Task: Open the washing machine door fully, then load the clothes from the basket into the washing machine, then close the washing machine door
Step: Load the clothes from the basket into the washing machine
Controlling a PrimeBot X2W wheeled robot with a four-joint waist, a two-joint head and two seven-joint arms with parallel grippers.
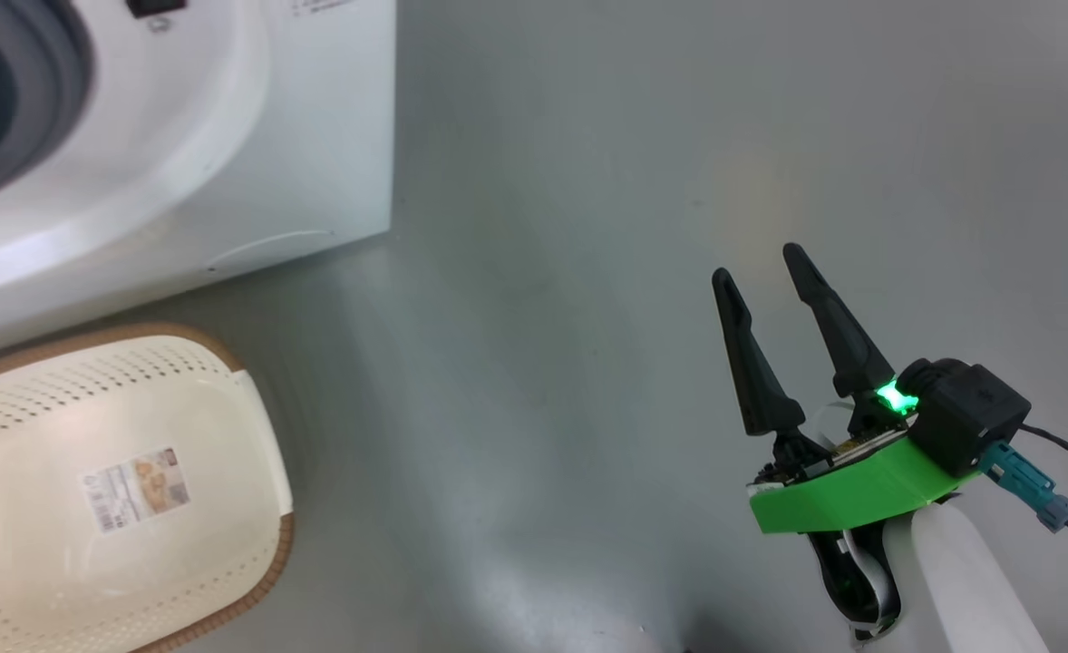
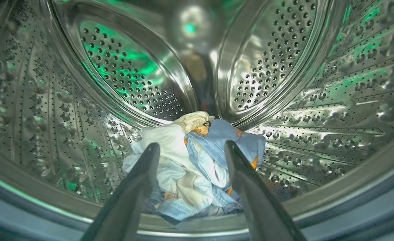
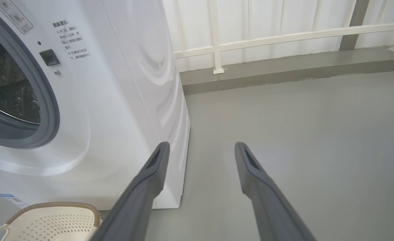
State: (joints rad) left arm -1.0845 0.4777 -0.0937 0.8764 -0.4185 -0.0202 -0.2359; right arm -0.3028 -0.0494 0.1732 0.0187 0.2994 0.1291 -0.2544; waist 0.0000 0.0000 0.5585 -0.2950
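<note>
My left gripper (image 2: 190, 147) is inside the steel drum (image 2: 284, 67) of the washing machine (image 1: 253, 136), open, with nothing between its fingers. Beyond its tips the clothes (image 2: 197, 160) lie in a heap on the drum floor, light blue printed fabric mixed with cream-white cloth. The basket (image 1: 117, 490) sits on the floor in front of the machine and looks empty; its rim (image 3: 53, 206) also shows in the right wrist view. My right gripper (image 1: 761, 272) hangs open over bare floor to the right of the machine (image 3: 116, 100). The washing machine door is out of view.
The grey rubber gasket (image 3: 48, 110) rings the machine's opening, with a dark latch slot (image 3: 49, 57) beside it. A white railing (image 3: 284, 36) and a low kerb (image 3: 284, 70) stand behind. Grey floor (image 1: 634, 227) stretches right of the machine.
</note>
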